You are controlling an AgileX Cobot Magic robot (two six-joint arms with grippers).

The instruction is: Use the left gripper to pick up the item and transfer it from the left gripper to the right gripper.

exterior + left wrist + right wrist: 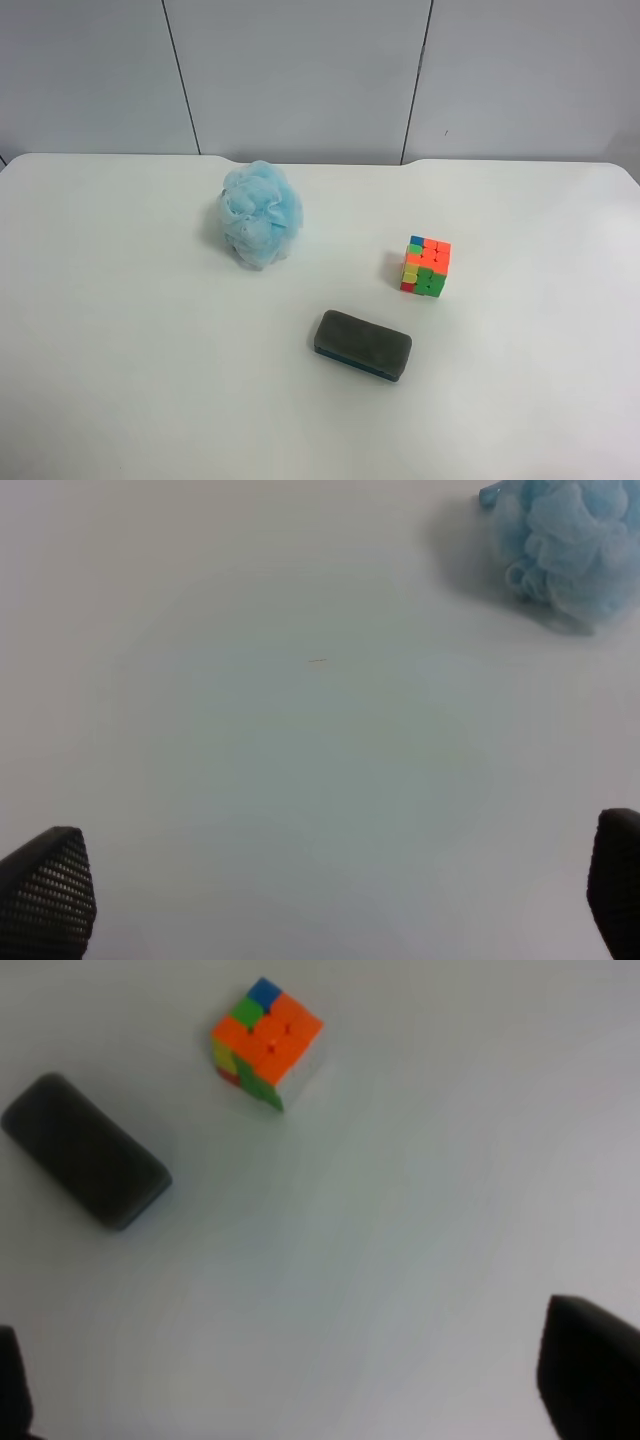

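Observation:
The puzzle cube (426, 266) stands on the white table (120, 330), right of centre, with orange, green, yellow, red and blue squares. It also shows in the right wrist view (265, 1043). No arm shows in the exterior high view. My right gripper (300, 1385) is open and empty above the table, well apart from the cube; only its dark fingertips (585, 1365) show. My left gripper (330, 890) is open and empty over bare table; its fingertips (45, 885) show at the frame's corners. The cube is out of the left wrist view.
A light-blue mesh bath puff (260, 213) sits left of the cube and shows in the left wrist view (565, 542). A flat dark-grey felt eraser (362, 345) lies nearer the front, also in the right wrist view (85, 1150). A grey panelled wall (320, 75) stands behind the table.

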